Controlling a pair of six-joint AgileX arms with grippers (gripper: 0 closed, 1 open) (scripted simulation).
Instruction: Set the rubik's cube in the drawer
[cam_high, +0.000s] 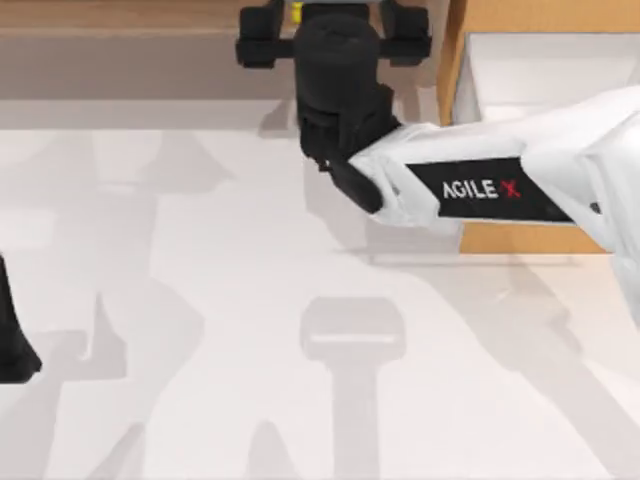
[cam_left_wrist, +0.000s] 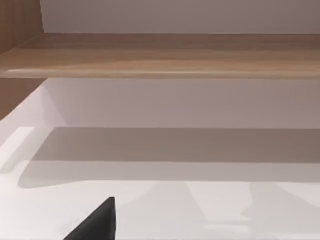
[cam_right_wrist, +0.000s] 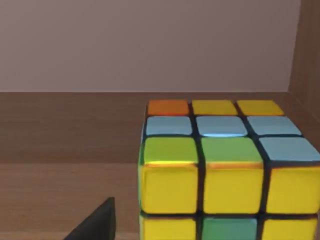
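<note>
Much of the rubik's cube (cam_right_wrist: 225, 170) is hidden in the top view: the right arm's black wrist covers it, and just a sliver of yellow (cam_high: 296, 12) peeks out at the far edge of the table, on the long brown wooden shelf (cam_high: 120, 14). The right wrist view shows it close up, resting on the brown shelf board (cam_right_wrist: 65, 145) near the shelf's side wall, with yellow and green squares facing the camera and pale blue, orange and yellow ones on top; its lower and outer parts are cut off by the frame. The right gripper (cam_high: 335, 40) is just short of the cube, its dark fingers (cam_high: 262, 45) spread apart and free of it. The drawer (cam_high: 455, 70) stands open at the far right corner of the table, orange-tan walls around a white interior, partly covered by the white right arm; nothing can be made out inside it. The left arm (cam_high: 12, 335) sits parked at the left edge of the white table (cam_high: 200, 330); whether its fingers are closed cannot be told.
</note>
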